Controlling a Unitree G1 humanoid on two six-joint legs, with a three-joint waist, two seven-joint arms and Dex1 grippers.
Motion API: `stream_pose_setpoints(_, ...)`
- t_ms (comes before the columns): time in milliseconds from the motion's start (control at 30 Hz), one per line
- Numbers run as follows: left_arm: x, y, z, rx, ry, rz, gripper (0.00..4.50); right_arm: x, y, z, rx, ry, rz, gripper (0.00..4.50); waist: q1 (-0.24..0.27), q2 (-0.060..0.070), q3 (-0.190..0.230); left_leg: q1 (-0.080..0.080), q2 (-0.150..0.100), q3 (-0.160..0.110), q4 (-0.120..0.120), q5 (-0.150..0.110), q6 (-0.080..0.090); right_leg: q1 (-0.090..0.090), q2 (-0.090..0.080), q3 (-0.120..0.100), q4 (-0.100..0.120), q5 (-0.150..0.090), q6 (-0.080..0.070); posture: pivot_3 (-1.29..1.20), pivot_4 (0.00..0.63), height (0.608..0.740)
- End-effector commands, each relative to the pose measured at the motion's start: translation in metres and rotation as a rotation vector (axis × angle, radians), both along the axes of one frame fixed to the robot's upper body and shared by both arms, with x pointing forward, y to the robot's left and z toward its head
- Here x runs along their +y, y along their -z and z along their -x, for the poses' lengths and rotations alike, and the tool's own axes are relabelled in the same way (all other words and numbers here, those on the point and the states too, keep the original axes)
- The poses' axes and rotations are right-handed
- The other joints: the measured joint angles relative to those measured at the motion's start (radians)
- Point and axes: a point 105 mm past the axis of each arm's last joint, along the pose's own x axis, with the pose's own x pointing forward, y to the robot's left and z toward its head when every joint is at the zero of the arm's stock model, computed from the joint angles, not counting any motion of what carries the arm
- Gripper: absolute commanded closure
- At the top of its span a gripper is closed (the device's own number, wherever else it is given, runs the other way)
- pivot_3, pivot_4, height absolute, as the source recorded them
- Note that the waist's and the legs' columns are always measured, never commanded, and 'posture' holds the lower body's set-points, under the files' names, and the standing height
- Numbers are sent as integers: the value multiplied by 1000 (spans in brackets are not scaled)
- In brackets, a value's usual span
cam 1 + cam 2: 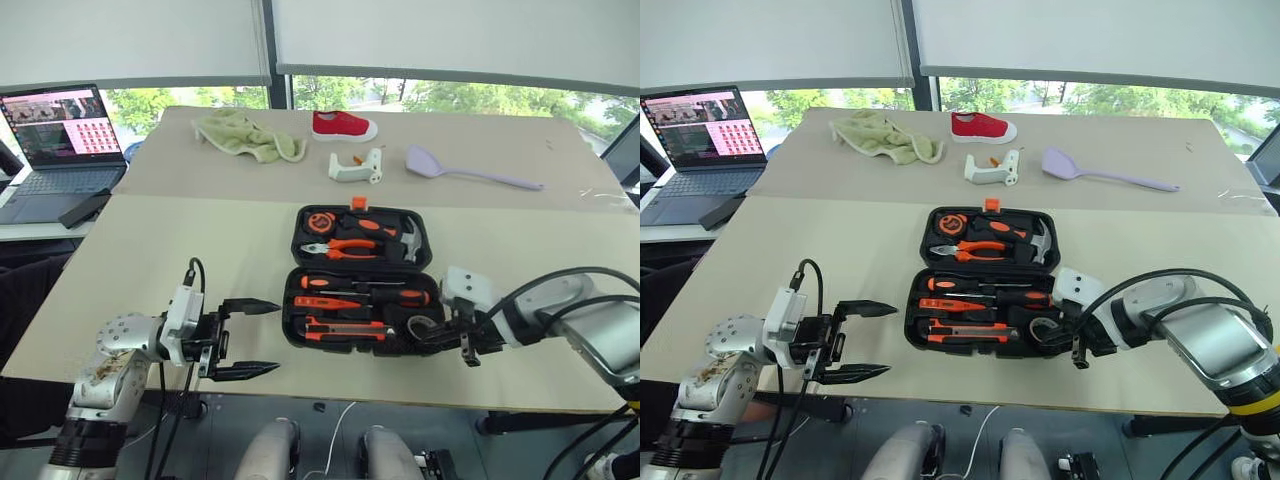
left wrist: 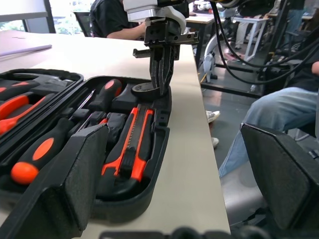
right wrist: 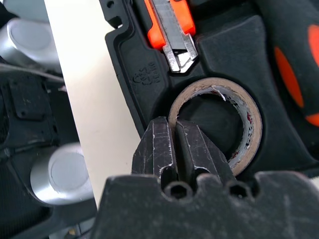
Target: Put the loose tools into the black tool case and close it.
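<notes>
The tape roll (image 3: 219, 124) sits in the tool case (image 1: 355, 280) beside the utility knife (image 1: 345, 329).

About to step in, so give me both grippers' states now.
Left gripper: open, holding nothing, beside the black tool case.
Right gripper: shut on the rim of the tape roll in the case.

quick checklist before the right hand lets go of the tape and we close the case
1. Tape roll over its round recess in the case: ok.
2. Right hand shut on the roll's wall: ok.
3. Utility knife in its slot: ok.
4. Screwdrivers in the case: ok.
5. Left hand open, off the case: ok.
6. Lid free to fold: not ok, right hand over the tray.
7. Roll fully seated: cannot tell.
</notes>
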Motion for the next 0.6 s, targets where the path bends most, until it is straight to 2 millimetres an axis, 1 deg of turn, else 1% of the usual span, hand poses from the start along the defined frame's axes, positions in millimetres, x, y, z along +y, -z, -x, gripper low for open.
stream_pose_setpoints(33, 4, -7, -2, -41, -20, 2, 0, 0, 9, 2, 22, -6, 34, 4472, -2, 0, 0, 0, 0, 0, 0, 0, 0, 0, 0, 0, 0, 0, 0, 0, 150, 740)
stream_pose_setpoints(133, 5, -7, -3, -43, -25, -1, 0, 4, 8, -1, 7, -34, 26, 4472, -4, -1, -1, 1, 1, 0, 0, 0, 0, 0, 0, 0, 0, 0, 0, 0, 150, 740)
stream_pose_setpoints(167, 5, -8, -3, -42, -27, -2, 0, 6, 6, 1, 13, -52, 18, 4117, -5, -1, -1, 1, 1, 0, 0, 0, 0, 0, 1, 0, 0, 0, 0, 0, 150, 740)
stream_pose_setpoints(233, 6, -8, -3, -41, -36, -7, 0, 10, -1, 0, -8, -70, -18, 3561, -5, -1, -1, 1, 1, 0, 0, 0, 0, 0, 1, 0, 0, 0, 0, 0, 150, 740)
stream_pose_setpoints(267, 8, -8, -4, -37, -46, -14, 0, 11, -6, 3, 5, -96, -43, 3313, -5, -1, -1, 1, 1, 0, 0, 0, 0, 0, 2, 0, 0, 0, 0, 0, 150, 740)
stream_pose_setpoints(333, 12, -8, -8, -29, -97, -22, 0, 15, -28, 2, -23, -137, -177, 2625, -6, -1, 0, 1, 1, 0, 0, 0, 0, 0, 2, 0, 1, 0, 0, 0, 150, 740)
stream_pose_setpoints(367, 15, -8, -12, -23, -136, -26, 0, 12, -40, 1, -56, -158, -244, 2353, -5, -1, 0, 1, 1, 0, 0, 0, 0, 0, 2, 0, 1, 0, 0, 0, 150, 740)
stream_pose_setpoints(400, 17, -9, -14, -19, -161, -28, 0, 9, -47, 0, -82, -170, -285, 2353, -5, -2, 0, 0, 1, 0, 0, 0, 0, 0, 3, 0, 1, 0, 0, 0, 150, 740)
stream_pose_setpoints(467, 23, -4, -23, 12, -256, -88, 0, -12, -57, -9, -142, -117, -323, 2353, -3, -2, 0, 0, 0, 0, 0, 0, 0, 0, 3, 0, 1, 0, 0, 0, 150, 740)
stream_pose_setpoints(500, 24, -2, -25, 21, -279, -106, 0, -17, -58, -11, -155, -101, -329, 2353, -3, -2, 0, 1, 0, 0, 0, 0, 0, 1, 3, 0, 1, 0, 1, 0, 150, 740)
stream_pose_setpoints(567, 27, -3, -31, 75, -321, -79, 0, -32, -59, -17, -187, -48, -361, 2353, -3, -2, 0, 1, 0, 1, 0, 0, 0, 1, 4, 0, 1, 1, 1, 0, 150, 740)
stream_pose_setpoints(600, 28, -2, -37, 105, -359, -67, 0, -42, -56, -25, -221, 8, -358, 2603, -3, -2, 0, 1, 0, 1, 0, 0, 0, 1, 4, 0, 1, 1, 1, 0, 150, 740)
